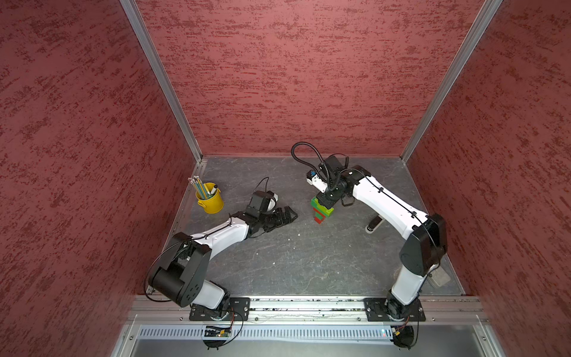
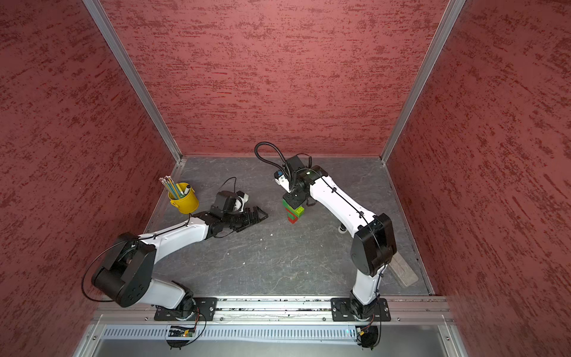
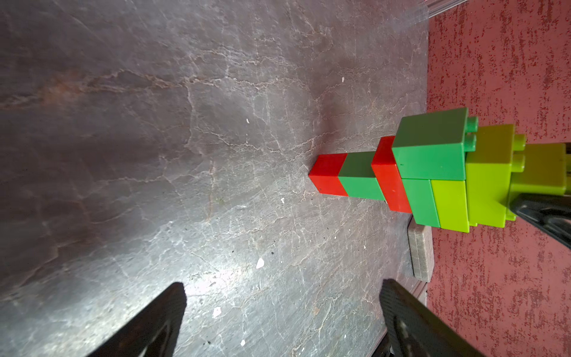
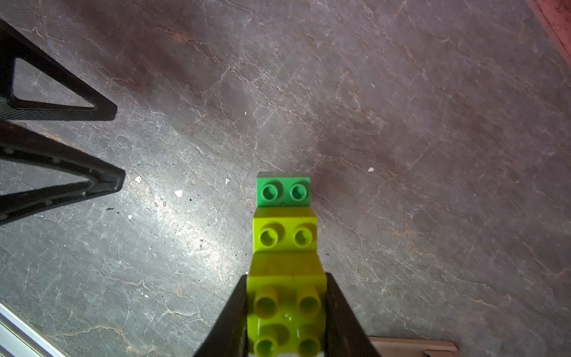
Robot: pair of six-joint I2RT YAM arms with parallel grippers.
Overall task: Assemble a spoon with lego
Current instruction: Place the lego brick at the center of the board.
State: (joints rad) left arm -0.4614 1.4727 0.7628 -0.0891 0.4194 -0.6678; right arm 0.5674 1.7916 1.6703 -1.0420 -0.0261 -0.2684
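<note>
The spoon (image 1: 321, 211) (image 2: 293, 213) stands upright near the table's middle, its red foot down on the grey surface. All the lego in view is joined into it: a red and green stem widening to dark green and lime bricks (image 3: 417, 173). My right gripper (image 1: 327, 201) (image 4: 286, 278) is shut on the top lime brick (image 4: 285, 309), with one finger against each side. My left gripper (image 1: 285, 218) (image 3: 282, 284) lies low to the left of the spoon. It is open, empty and pointing towards the spoon, clear of it. Its fingers (image 4: 114, 111) show in the right wrist view.
A yellow cup (image 1: 211, 202) (image 2: 185, 202) with pencils stands at the back left, behind the left arm. A small cylinder (image 1: 372, 225) lies under the right arm. A grey block (image 1: 438, 276) (image 3: 420, 250) sits by the right wall. Red walls enclose three sides.
</note>
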